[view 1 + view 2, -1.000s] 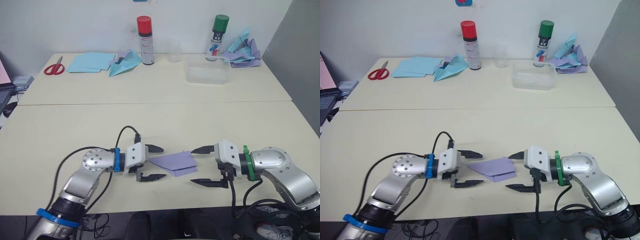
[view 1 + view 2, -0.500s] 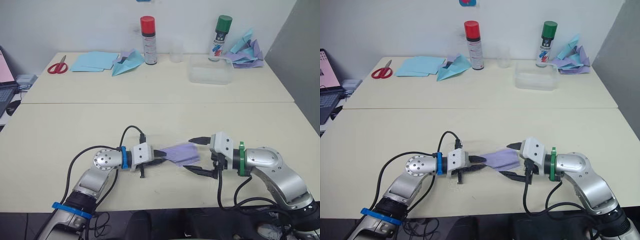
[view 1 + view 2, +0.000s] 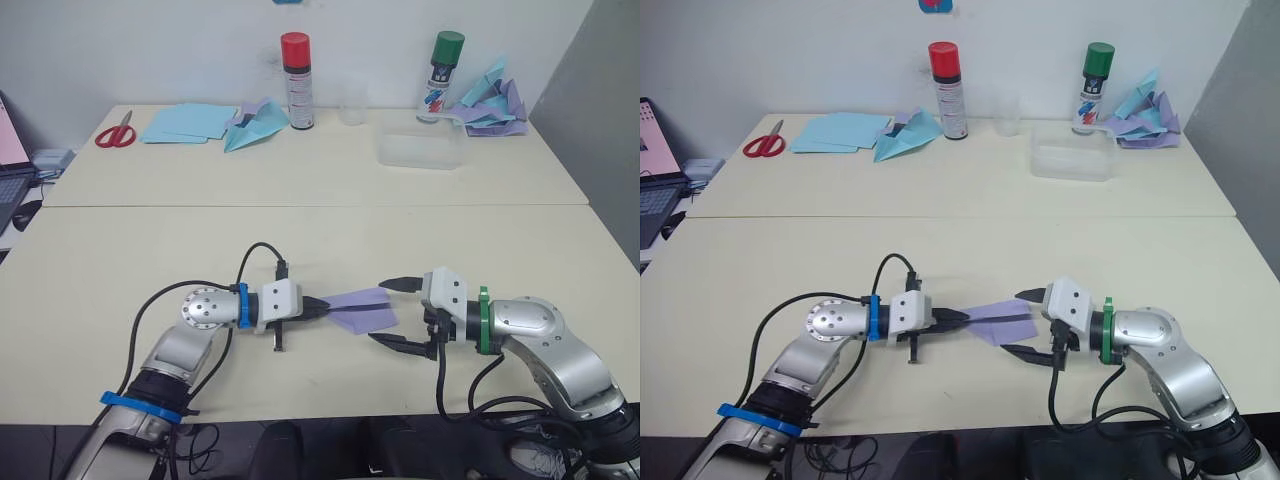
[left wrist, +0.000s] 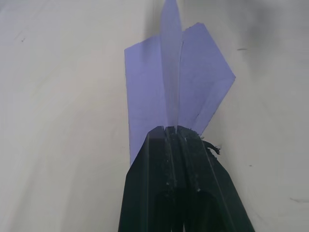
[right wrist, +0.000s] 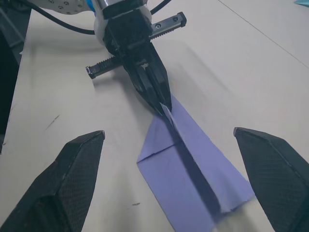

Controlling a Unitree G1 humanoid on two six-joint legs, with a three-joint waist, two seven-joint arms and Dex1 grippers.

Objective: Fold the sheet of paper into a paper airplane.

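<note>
The sheet of paper, pale lavender, is folded into a pointed wedge with an upright fin: the paper airplane (image 3: 362,308) lies on the near table between my two grippers. My left gripper (image 3: 318,306) is shut on the fin's end at the plane's left side, seen close in the left wrist view (image 4: 171,131). The plane's wings (image 5: 193,164) rest flat on the table. My right gripper (image 3: 380,311) stands open at the plane's right end, one finger on the far side and one on the near side, touching nothing.
On the far table stand a red-capped spray can (image 3: 294,80), a green-capped spray can (image 3: 440,75), a clear cup (image 3: 349,105) and a clear plastic box (image 3: 420,150). Scissors (image 3: 110,133), light blue sheets (image 3: 185,122), a light blue plane (image 3: 252,122) and a heap of planes (image 3: 490,100) lie there too.
My left gripper has moved in and shut on the plane's fin. My right gripper has moved closer to the plane's right end and stays open. The camera shifted slightly.
</note>
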